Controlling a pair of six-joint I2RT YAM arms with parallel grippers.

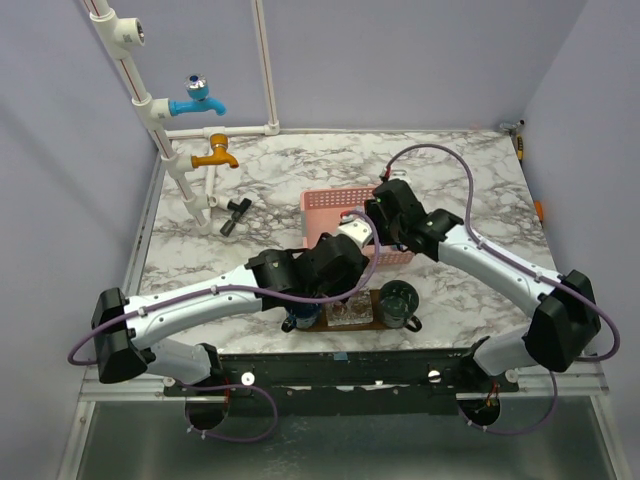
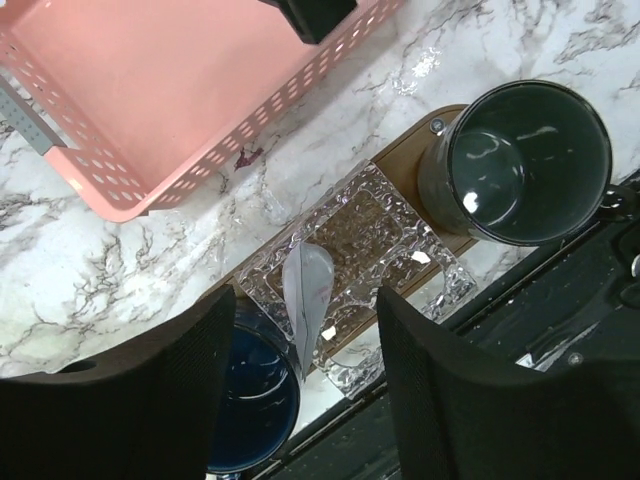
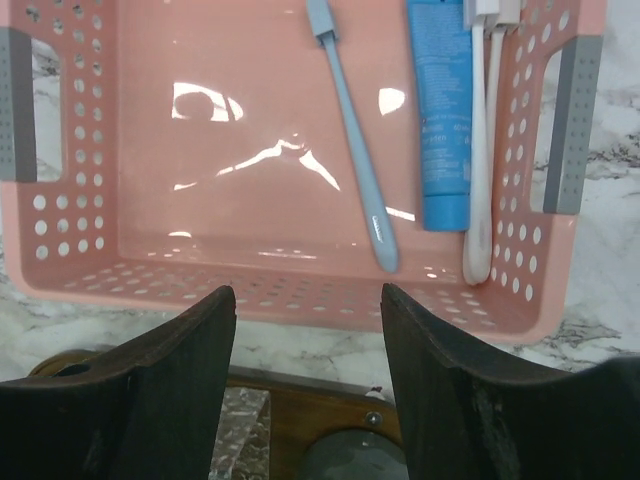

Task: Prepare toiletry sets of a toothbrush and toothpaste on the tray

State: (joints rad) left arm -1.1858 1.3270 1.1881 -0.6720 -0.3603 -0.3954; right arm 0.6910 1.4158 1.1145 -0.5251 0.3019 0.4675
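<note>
Apparently releasing, left claw [image 2: 298, 345] gapes above toothpaste [image 2: 306, 290] lying on the tray [image 2: 400, 160] — right claw [image 3: 308, 340], also wide, hovers beyond it, over basket [image 3: 300, 290] toothbrushes [image 3: 355, 160].

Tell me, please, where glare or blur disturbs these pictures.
Right wrist view: white glare patches on the floor of the pink basket, yet the blue toothbrush is sharp; the near fingers look dark and soft. Left wrist view: bright spots inside the dark cup, sparkle on the glass dish. Top view: even light, no strong glare.
</note>
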